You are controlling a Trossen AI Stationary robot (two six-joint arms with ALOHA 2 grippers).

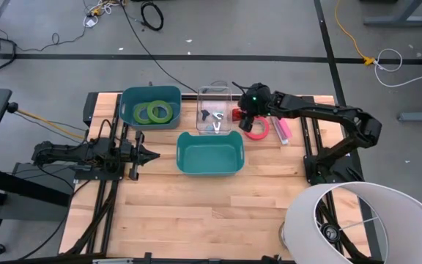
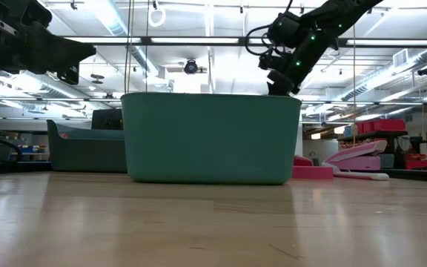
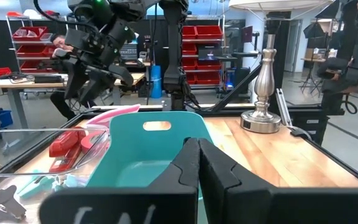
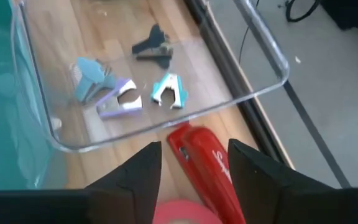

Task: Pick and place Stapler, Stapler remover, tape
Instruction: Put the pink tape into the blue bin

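My right gripper [image 4: 191,152] hangs open above the table, just right of the clear bin [image 1: 216,93]. Below its fingers lie a red stapler [image 4: 204,158] and a pinkish-red tape roll [image 1: 257,130], both flat on the wood. Several staple removers [image 4: 120,99] lie in the clear bin. Two green tape rolls [image 1: 154,111] lie in the far teal bin [image 1: 132,95]. A pink stapler [image 1: 282,131] rests on the table right of the red roll. My left gripper [image 1: 151,154] waits shut at the left, pointing level at the near teal bin [image 1: 209,167].
A white lampshade [image 1: 365,220] stands at the table's near right corner, its metal base [image 3: 263,118] on the wood. The near teal bin sits mid-table between the two arms. Bare wood stretches along the near edge.
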